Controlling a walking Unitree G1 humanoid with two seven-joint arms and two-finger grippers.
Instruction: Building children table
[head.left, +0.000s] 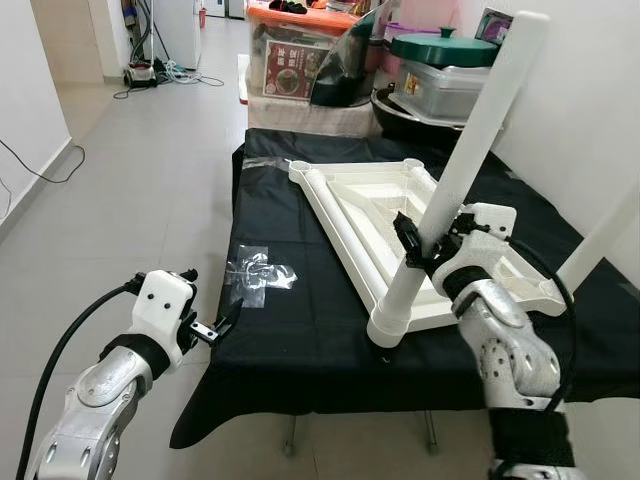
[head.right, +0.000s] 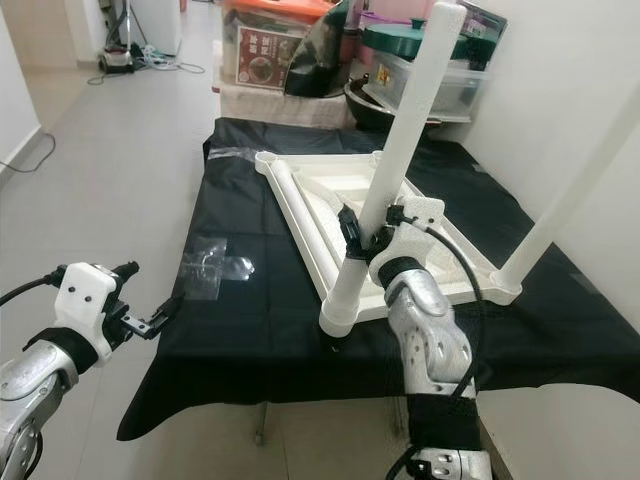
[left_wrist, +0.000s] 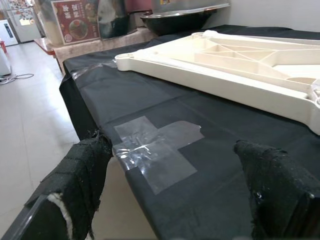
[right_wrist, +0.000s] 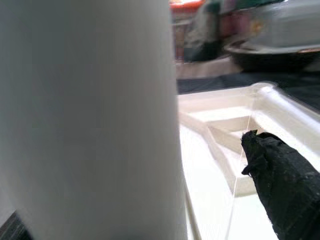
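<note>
Right pincer (head.left: 418, 247) open around table leg (head.left: 455, 175) — seemingly socketed; left pincer (left_wrist: 170, 195) agape.

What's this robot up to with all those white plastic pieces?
It is putting together a small table. The white tabletop lies upside down on a black cloth. The right pincer is open around a white leg standing tilted in the near corner socket. The left pincer hovers open by the cloth's edge, near some clear tape.
</note>
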